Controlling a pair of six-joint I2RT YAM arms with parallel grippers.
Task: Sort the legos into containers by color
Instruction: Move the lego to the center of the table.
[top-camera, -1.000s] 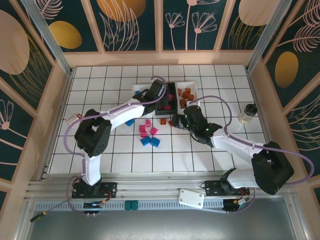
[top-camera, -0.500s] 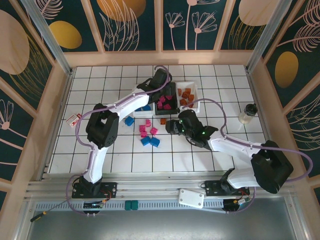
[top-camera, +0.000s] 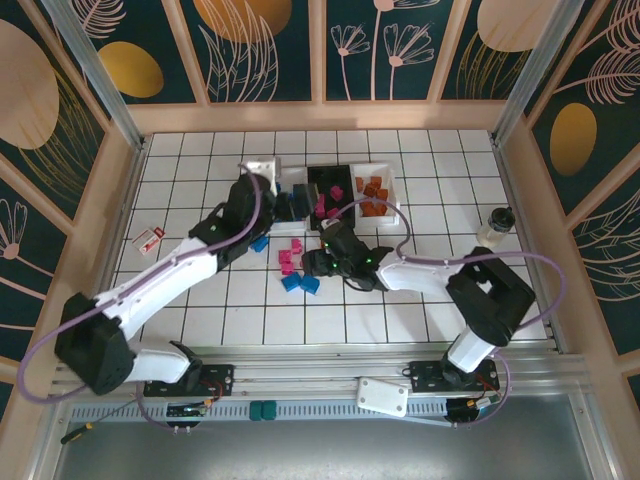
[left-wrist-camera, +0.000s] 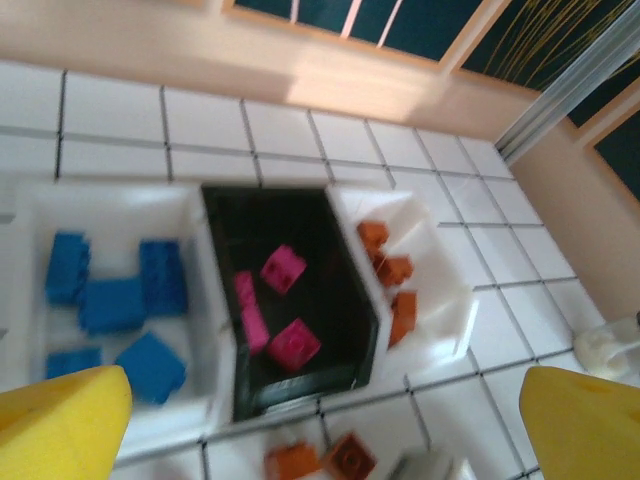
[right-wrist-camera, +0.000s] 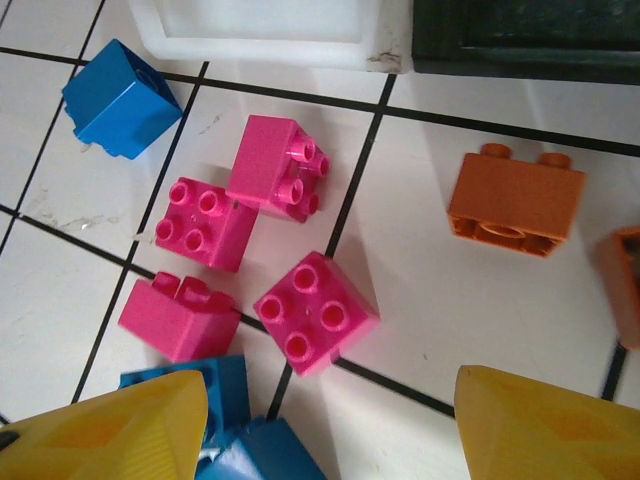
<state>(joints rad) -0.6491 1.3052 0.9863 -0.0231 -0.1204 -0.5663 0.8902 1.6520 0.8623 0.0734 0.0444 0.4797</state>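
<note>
Sorting pink legos (right-wrist-camera: 316, 313)
Left gripper (left-wrist-camera: 320, 430) spread empty by black tray (left-wrist-camera: 330, 240); right gripper (right-wrist-camera: 330, 430) spread to straddle one near it

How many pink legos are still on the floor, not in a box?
4 pink legos, bunched on the tiles near the white tray: the top one, one beside it on the left, the bottom-left one, the bottom-right one. More could be hidden.

Three containers (left-wrist-camera: 335, 285) in a row, legos (left-wrist-camera: 283, 268) inside each, loose legos (right-wrist-camera: 316, 312) before them.
</note>
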